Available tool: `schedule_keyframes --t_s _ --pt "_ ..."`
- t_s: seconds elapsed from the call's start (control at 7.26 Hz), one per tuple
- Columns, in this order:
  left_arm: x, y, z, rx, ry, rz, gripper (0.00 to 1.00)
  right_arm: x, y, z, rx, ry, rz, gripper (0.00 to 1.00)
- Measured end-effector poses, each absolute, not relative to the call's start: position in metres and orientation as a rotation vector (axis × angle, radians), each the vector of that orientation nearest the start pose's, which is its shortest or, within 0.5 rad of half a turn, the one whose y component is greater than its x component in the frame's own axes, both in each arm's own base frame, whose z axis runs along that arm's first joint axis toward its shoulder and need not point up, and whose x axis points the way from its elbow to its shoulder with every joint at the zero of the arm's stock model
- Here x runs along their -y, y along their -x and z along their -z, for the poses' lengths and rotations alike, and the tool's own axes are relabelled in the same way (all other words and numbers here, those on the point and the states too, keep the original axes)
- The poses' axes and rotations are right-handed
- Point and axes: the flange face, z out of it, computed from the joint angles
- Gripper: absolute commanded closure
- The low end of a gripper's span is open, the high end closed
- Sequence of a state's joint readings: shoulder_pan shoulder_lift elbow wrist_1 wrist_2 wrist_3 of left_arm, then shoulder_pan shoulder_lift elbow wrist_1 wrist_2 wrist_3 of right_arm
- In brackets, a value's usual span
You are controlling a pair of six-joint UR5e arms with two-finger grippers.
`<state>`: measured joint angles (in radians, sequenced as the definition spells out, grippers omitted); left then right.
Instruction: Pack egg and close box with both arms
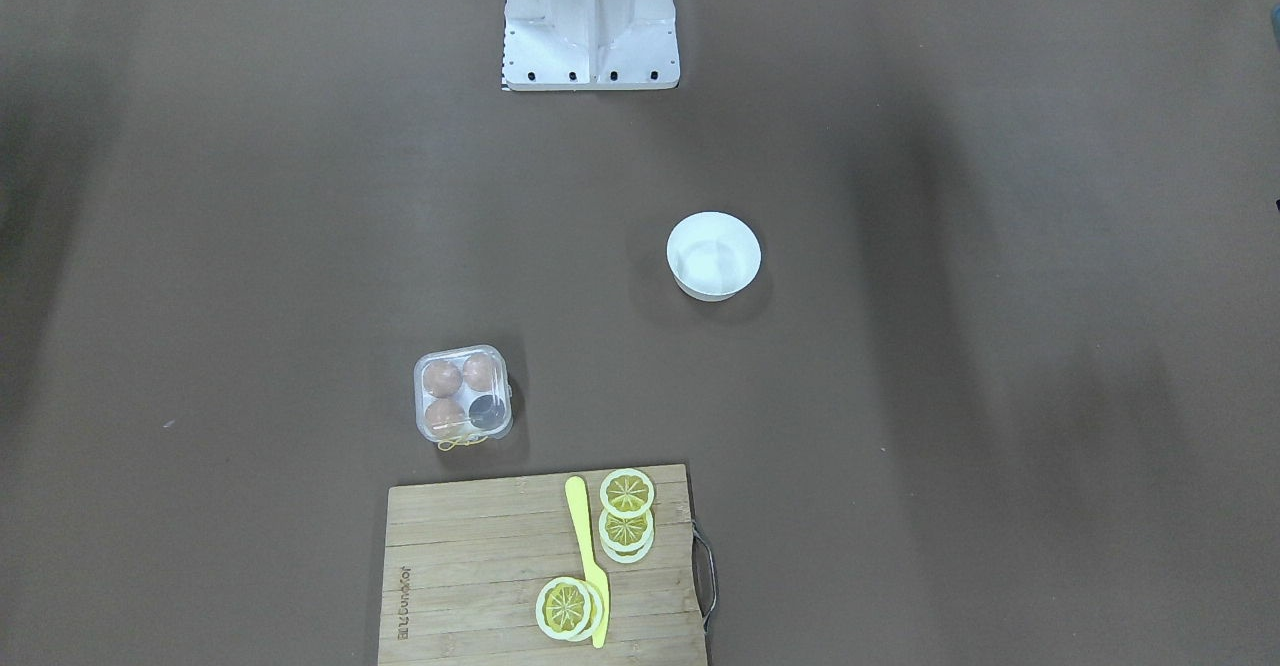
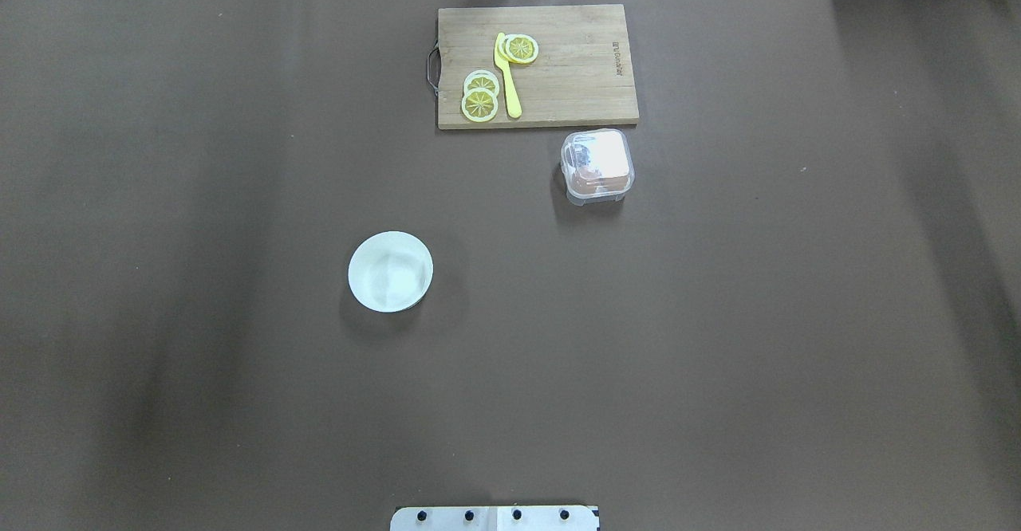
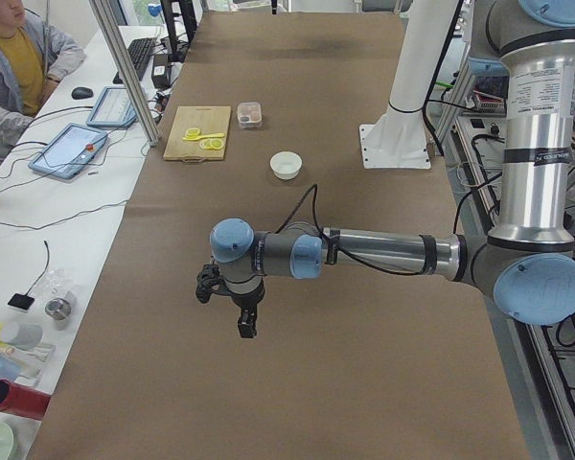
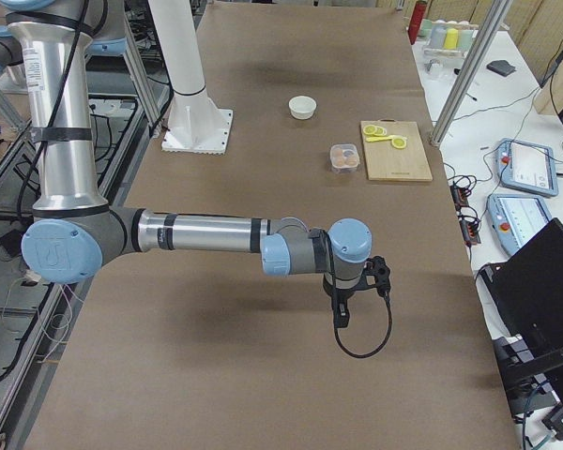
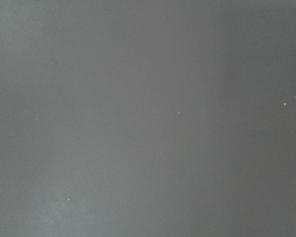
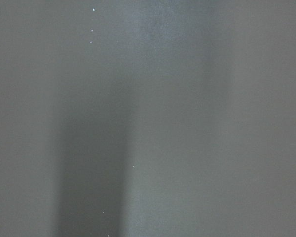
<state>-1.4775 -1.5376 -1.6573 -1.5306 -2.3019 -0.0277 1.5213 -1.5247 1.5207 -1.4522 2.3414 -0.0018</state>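
The clear box (image 1: 463,396) stands on the brown table just off the cutting board; it also shows in the overhead view (image 2: 597,166). Its lid seems to lie down over the cells. Three brown eggs (image 1: 442,378) sit in three cells and the fourth cell (image 1: 487,409) looks dark and empty. No loose egg shows on the table. My left gripper (image 3: 247,326) hangs over bare table far from the box, and so does my right gripper (image 4: 341,314). I cannot tell whether either is open or shut. Both wrist views show only table surface.
A white bowl (image 1: 713,256) stands mid-table, apart from the box. A wooden cutting board (image 1: 470,546) holds lemon slices (image 1: 627,493) and a yellow knife (image 1: 583,536). The white robot base (image 1: 590,46) is at the robot's edge. An operator sits beside the table (image 3: 10,67).
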Motion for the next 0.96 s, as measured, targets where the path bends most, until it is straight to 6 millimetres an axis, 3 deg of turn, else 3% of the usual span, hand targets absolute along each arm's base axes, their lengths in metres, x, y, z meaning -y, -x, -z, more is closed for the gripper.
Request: schedule_keyframes --t_s 0.41,0.96 --pt "0.485 0.022 -0.636 -0.732 0.027 -0.067 0.02 0.523 -0.034 -0.643 0.774 -0.094 0.105 0.00" --pt "0.503 0.019 -0.613 -0.734 -0.018 -0.082 0.02 0.522 -0.034 -0.641 0.775 -0.097 0.106 0.00"
